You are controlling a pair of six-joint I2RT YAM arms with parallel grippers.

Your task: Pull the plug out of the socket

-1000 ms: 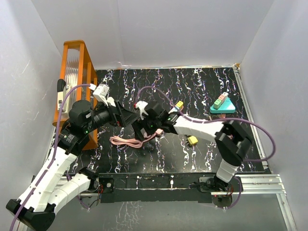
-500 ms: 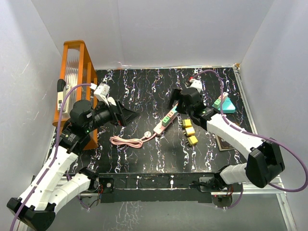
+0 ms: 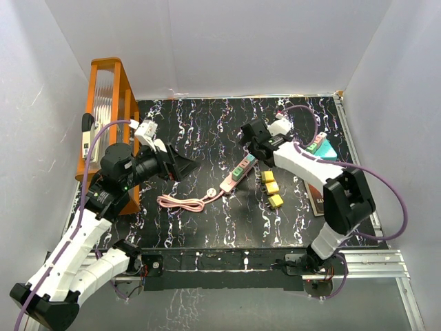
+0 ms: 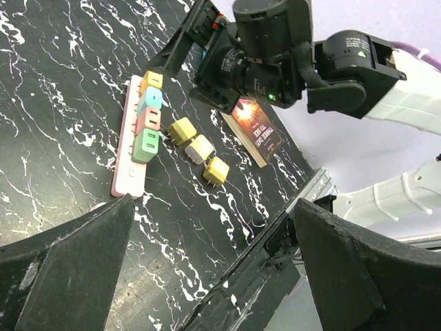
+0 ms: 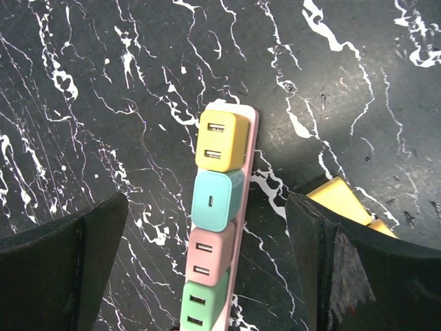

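Note:
A pink power strip [image 3: 233, 178] lies on the black marbled table, its cord [image 3: 182, 203] coiled to the left. Several plugs sit in it: yellow [image 5: 221, 140], teal [image 5: 217, 201], pink [image 5: 209, 254] and green [image 5: 202, 305]. It also shows in the left wrist view [image 4: 134, 165]. My right gripper [image 3: 252, 143] hovers just above the strip's far end, open and empty, its fingers [image 5: 65, 272] either side of the plugs. My left gripper [image 3: 180, 165] is open and empty, raised left of the strip.
Three loose yellow plugs [image 3: 271, 188] lie right of the strip. A book [image 3: 317, 201] lies at the right. A teal block with plugs [image 3: 318, 149] stands far right. An orange rack [image 3: 107, 103] stands at the back left.
My right arm swung from the table's left-middle across to the right, then settled over the strip's far end. More of the strip and two more loose yellow plugs came into view. The left arm stayed still.

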